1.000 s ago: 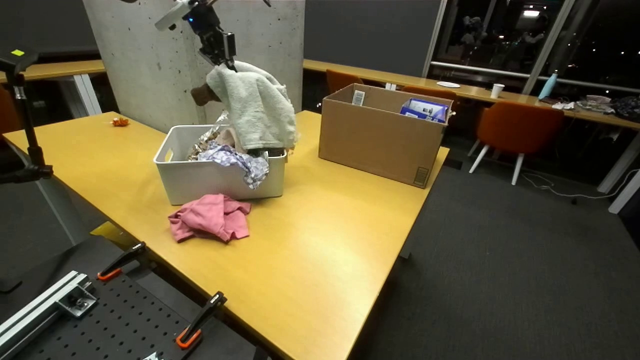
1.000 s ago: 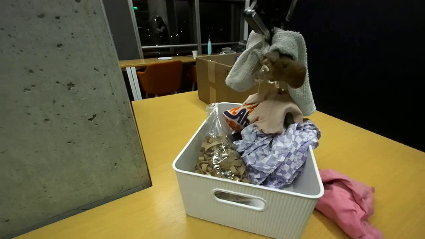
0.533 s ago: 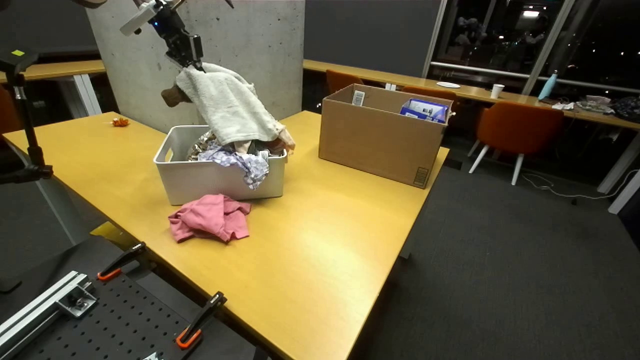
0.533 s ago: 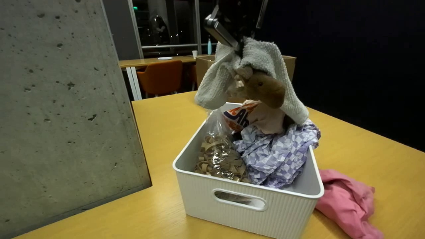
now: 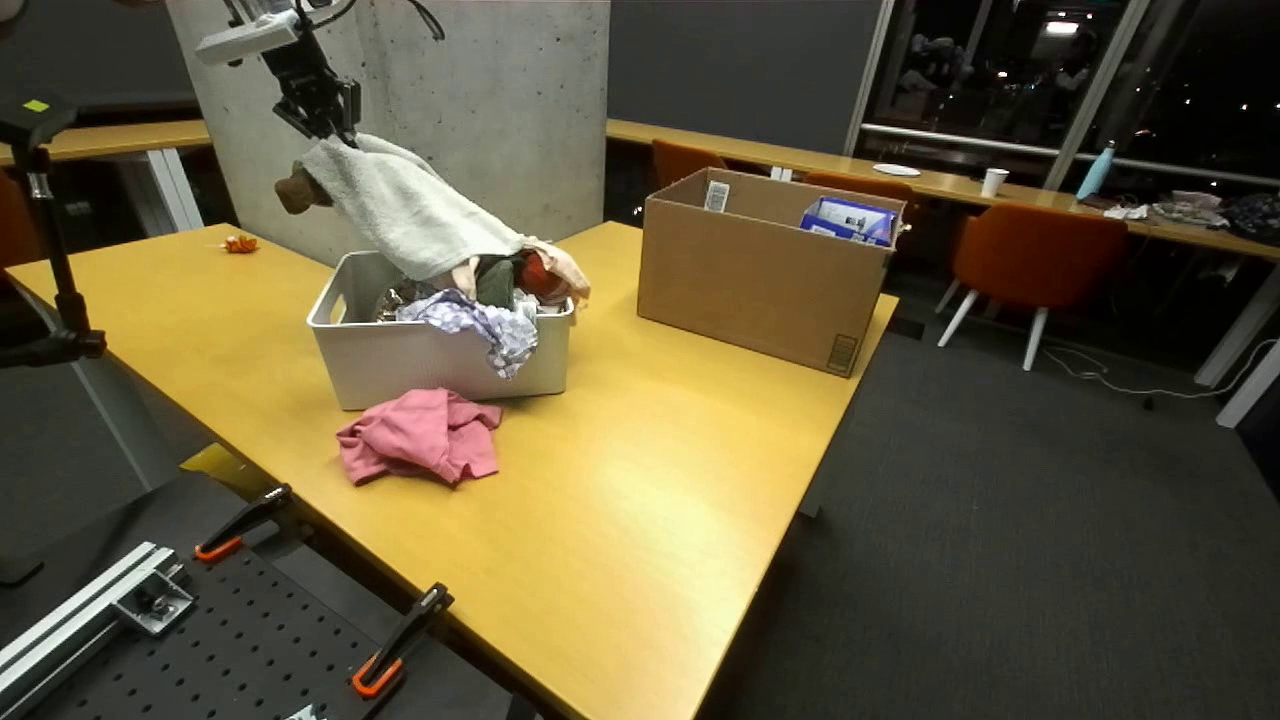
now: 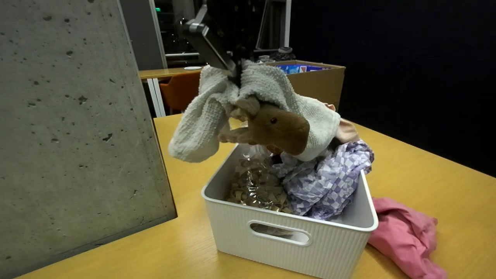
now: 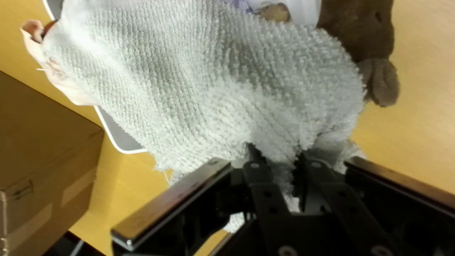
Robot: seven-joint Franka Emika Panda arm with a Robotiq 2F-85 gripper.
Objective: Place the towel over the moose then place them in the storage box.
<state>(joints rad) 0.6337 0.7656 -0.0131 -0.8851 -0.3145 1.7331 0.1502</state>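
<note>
exterior: wide over table (image 5: 620,480) | exterior: near bin (image 6: 286,254) | wrist: downward | all share bin

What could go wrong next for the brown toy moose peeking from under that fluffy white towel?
The black two-fingered gripper pinches the fluffy white towel; whether it grips the brown plush moose is hidden, so the moose might slip out. The pale ribbed plastic box holds crumpled purple checked material and a clear bag of brown strips, so the pair may not settle fully inside.
</note>
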